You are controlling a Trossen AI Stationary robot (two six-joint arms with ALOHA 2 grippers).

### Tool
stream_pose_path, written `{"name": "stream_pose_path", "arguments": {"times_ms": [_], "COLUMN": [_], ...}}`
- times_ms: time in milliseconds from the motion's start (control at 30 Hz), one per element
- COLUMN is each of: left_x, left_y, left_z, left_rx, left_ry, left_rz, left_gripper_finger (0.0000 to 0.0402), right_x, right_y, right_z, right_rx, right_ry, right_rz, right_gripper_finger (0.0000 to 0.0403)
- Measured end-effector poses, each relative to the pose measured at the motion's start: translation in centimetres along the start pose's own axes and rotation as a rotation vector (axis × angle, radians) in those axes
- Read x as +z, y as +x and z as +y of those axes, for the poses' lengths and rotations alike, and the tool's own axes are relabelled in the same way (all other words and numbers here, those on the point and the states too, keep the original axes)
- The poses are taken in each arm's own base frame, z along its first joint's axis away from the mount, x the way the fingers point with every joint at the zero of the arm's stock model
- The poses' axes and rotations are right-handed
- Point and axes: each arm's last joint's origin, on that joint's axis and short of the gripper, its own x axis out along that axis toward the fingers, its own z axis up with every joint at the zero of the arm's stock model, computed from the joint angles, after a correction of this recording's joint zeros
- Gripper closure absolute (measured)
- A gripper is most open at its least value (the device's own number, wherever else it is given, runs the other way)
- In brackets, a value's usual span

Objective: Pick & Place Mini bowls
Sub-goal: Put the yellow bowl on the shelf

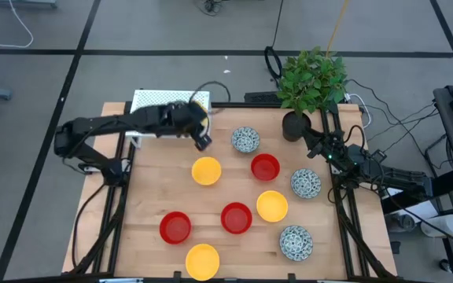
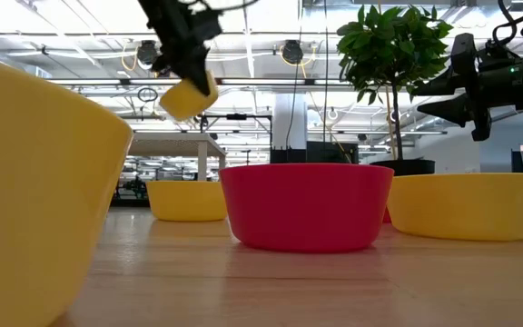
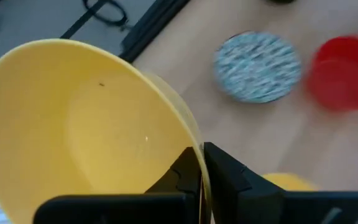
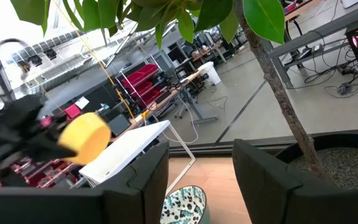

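My left gripper (image 1: 199, 130) is shut on a plain yellow mini bowl (image 3: 86, 124), held in the air over the table's far left part; the bowl also shows in the low view (image 2: 189, 96). Nine other mini bowls rest on their bases on the table: three speckled white ones (image 1: 245, 140), (image 1: 306, 183), (image 1: 296, 242), three red ones (image 1: 265, 167), (image 1: 236, 218), (image 1: 175, 227) and three yellow ones (image 1: 206, 170), (image 1: 272, 206), (image 1: 202, 261). My right gripper (image 4: 201, 168) is open and empty at the far right, beside the black plant pot (image 1: 293, 126). My left gripper holds the yellow bowl by its rim (image 3: 199, 152), one finger (image 3: 182, 177) inside the bowl and the other (image 3: 232, 177) outside against the wall. The bowl is lifted clear of the table and tilted, its opening turned sideways.
A white rack (image 1: 163, 101) stands at the table's far left edge, just behind the left gripper. The potted plant (image 1: 313, 79) stands at the far right corner. The bare wooden table (image 1: 156, 189) shows along the left side, between the bowls and the left edge.
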Motion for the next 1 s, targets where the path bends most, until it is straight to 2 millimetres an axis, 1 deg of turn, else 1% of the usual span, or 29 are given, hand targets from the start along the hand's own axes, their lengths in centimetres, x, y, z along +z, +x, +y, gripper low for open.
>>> {"name": "stream_pose_path", "arguments": {"times_ms": [100, 200, 300, 367, 467, 567, 700, 867, 1000], "left_x": [-0.1, -0.6, -1.3, -1.7, -2.4, -3.0, -3.3, -3.6, -3.9], "left_y": [0.6, 1.0, 1.0, 1.0, 0.9, 0.7, 0.8, 0.7, 0.6], "left_z": [2.6, 5.1, 7.1, 8.3, 9.7, 11.0, 12.4, 14.5, 16.0], "left_rx": [0.043, 0.072, 0.114, 0.131, 0.135, 0.15, 0.213, 0.236, 0.242], "left_ry": [0.034, 0.03, 0.06, 0.073, 0.074, 0.059, 0.083, 0.032, 0.031], "left_rz": [0.073, 0.164, 0.26, 0.317, 0.403, 0.472, 0.496, 0.514, 0.53], "left_gripper_finger": [0.0395, 0.039, 0.038, 0.0384, 0.0395, 0.039, 0.0382, 0.0396, 0.038], "right_x": [0.0, 0.0, 0.0, 0.0, 0.0, 0.0, 0.0, 0.0, 0.0], "right_y": [0.0, 0.0, 0.0, 0.0, 0.0, 0.0, 0.0, 0.0, 0.0], "right_z": [0.0, 0.0, 0.0, 0.0, 0.0, 0.0, 0.0, 0.0, 0.0], "right_rx": [0.0, 0.0, 0.0, 0.0, 0.0, 0.0, 0.0, 0.0, 0.0], "right_ry": [0.0, 0.0, 0.0, 0.0, 0.0, 0.0, 0.0, 0.0, 0.0], "right_rz": [0.0, 0.0, 0.0, 0.0, 0.0, 0.0, 0.0, 0.0, 0.0], "right_gripper_finger": [0.0238, 0.0238, 0.0238, 0.0238, 0.0238, 0.0238, 0.0238, 0.0238, 0.0238]}}
